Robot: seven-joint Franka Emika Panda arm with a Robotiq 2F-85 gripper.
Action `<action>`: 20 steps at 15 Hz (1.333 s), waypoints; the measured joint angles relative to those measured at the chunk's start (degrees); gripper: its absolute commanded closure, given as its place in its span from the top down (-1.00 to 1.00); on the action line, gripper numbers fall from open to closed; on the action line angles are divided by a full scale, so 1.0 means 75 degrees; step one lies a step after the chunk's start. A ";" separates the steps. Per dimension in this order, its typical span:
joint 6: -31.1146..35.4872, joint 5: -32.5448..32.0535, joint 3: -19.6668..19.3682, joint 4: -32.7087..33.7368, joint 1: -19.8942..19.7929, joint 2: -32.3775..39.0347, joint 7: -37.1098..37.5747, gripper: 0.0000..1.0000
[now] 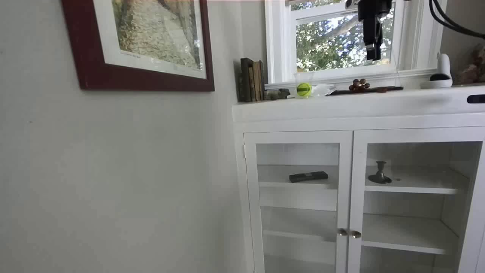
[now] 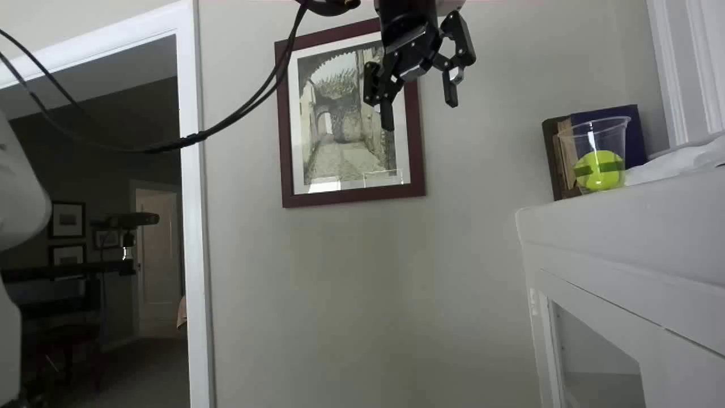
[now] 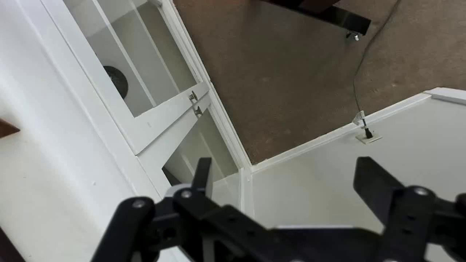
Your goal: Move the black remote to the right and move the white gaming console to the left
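Wrist view gave me the plainest look at the claw (image 3: 284,167): its two fingers (image 3: 202,176) stood wide apart, with the white cabinet (image 3: 149,127) to the left and the brown floor (image 3: 291,91) beyond. In both exterior views the claw hung high, fingers pointing down. In an exterior view it overlapped the right edge of a framed print (image 2: 345,113), black cables (image 2: 195,137) trailing off to the left.

As for the black remote (image 1: 308,176), it lay on a shelf (image 1: 276,172) inside the cabinet, seen through the left door (image 1: 299,137), well apart from the claw. A dark candlestick (image 1: 380,174) stood behind the right door (image 1: 420,135). Up on the counter (image 1: 379,106), a white device (image 1: 444,68) stood toward the right; what kind it was, I couldn't tell. Farther right a dark shape (image 1: 476,99) was cut off by the view's edge, too partial to name. Leftward along the counter sat a cluster of small brown spheres (image 1: 359,85), then a clear cup (image 2: 606,133) with a yellow-green ball (image 1: 304,90) in it, and upright books (image 1: 252,81) at the left end, near the wall (image 1: 151,151). A bright white-framed window (image 1: 337,41) stood behind them.
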 measured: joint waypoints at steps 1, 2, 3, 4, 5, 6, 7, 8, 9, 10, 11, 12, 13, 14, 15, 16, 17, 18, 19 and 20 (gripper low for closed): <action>0.0000 0.0000 0.0000 0.0000 0.0000 0.0000 0.0000 1.00; 0.0000 0.0000 0.0000 0.0000 0.0000 0.0000 0.0000 1.00; 0.0000 0.0000 0.0000 0.0000 0.0000 0.0000 0.0000 1.00; 0.0000 0.0000 0.0000 0.0000 0.0000 0.0000 0.0000 1.00; 0.0000 0.0000 0.0000 0.0000 0.0000 0.0000 0.0000 1.00; 0.0000 0.0000 0.0000 0.0000 0.0000 0.0000 0.0000 1.00; 0.0001 0.0000 0.0001 0.0001 -0.0019 0.0011 0.0063 1.00; 0.0011 0.0000 0.0001 0.0002 -0.0064 0.0044 0.0172 1.00; 0.0112 0.0000 -0.0002 0.0004 -0.0140 0.0101 0.0357 1.00; 0.0272 0.0000 -0.0014 0.0010 -0.0241 0.0186 0.0587 1.00; 0.0543 0.0000 -0.0043 0.0013 -0.0359 0.0300 0.0828 1.00; 0.0867 0.0000 -0.0078 0.0016 -0.0485 0.0430 0.1056 1.00; 0.1169 0.0000 -0.0122 0.0024 -0.0603 0.0571 0.1266 1.00; 0.1454 0.0000 -0.0171 0.0044 -0.0716 0.0726 0.1469 1.00; 0.1681 0.0000 -0.0215 0.0092 -0.0823 0.0888 0.1651 1.00; 0.1847 0.0000 -0.0253 0.0164 -0.0915 0.1054 0.1832 1.00; 0.1983 0.0000 -0.0281 0.0251 -0.1007 0.1222 0.2036 1.00; 0.2052 0.0000 -0.0305 0.0348 -0.1080 0.1372 0.2254 1.00; 0.2071 0.0000 -0.0325 0.0458 -0.1152 0.1528 0.2506 1.00; 0.2071 0.0000 -0.0338 0.0569 -0.1220 0.1670 0.2741 1.00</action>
